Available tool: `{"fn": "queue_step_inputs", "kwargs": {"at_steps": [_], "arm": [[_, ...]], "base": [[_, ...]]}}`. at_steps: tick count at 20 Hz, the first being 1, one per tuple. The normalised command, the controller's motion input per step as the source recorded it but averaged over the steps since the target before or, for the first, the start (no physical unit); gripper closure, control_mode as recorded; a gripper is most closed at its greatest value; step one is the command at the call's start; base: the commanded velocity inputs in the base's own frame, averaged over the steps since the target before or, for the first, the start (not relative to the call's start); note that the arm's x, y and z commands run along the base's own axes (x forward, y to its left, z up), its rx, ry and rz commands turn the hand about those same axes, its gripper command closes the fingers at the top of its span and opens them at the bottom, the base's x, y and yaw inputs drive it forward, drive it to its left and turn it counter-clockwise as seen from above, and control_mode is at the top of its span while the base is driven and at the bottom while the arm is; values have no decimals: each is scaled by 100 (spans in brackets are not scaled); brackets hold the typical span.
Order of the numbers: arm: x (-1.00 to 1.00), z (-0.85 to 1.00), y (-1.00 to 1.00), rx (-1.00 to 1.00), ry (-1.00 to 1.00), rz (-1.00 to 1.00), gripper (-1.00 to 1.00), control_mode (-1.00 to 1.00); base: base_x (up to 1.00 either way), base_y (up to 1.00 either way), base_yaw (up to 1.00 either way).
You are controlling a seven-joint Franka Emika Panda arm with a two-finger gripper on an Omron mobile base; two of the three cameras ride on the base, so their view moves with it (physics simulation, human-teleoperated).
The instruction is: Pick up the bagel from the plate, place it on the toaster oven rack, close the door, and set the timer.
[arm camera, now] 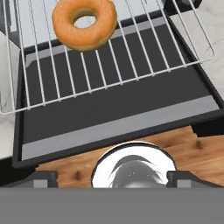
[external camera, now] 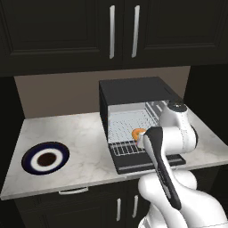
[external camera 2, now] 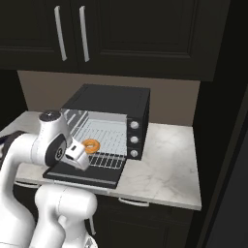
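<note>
Already the bagel [arm camera: 84, 22] is lying flat on the toaster oven rack [arm camera: 131, 57], close to the rack's front edge and free of any grip. The rack is sitting partly drawn out of the toaster oven [external camera: 133, 91] cavity, hanging over the door [arm camera: 118, 109], which is lying dropped open and level; that is likely why the bagel could be set down from above without reaching deep into the cavity. The end effector [arm camera: 111, 177] is hovering back from the rack, over the door's outer edge, with its fingers [arm camera: 41, 178] standing wide apart and holding nothing. The spread fingers and the gap between them and the bagel suggest the placing step is done and the hand is clearing away.

The plate [external camera: 45, 157] is resting well apart on the left of the counter [external camera: 80, 147], bare of the bagel. In the right base view, three round knobs [external camera 2: 133, 139] are stacked on the oven's front panel beside the cavity; which of them is the timer cannot be told.

Closing the door appears to be the next step. Since the rack is jutting over the door, it may need to slide inward as the door is lifting, or the bagel could be jolted.
</note>
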Motion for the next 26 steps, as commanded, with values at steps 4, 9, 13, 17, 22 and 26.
{"fn": "queue_step_inputs", "kwargs": {"at_steps": [4,9,13,17,22,26], "arm": [[0,-44,0,0,3,0,-100,-100],[10,-47,0,0,0,2,-100,-100],[18,-53,0,0,0,5,-100,-100],[37,-41,0,0,-4,8,-100,-100],[48,-26,0,0,-12,9,-100,-100],[55,-8,0,0,-14,8,-100,-100]], "base": [[0,0,0],[0,0,0],[0,0,0],[0,0,0],[0,0,0],[0,0,0]]}}
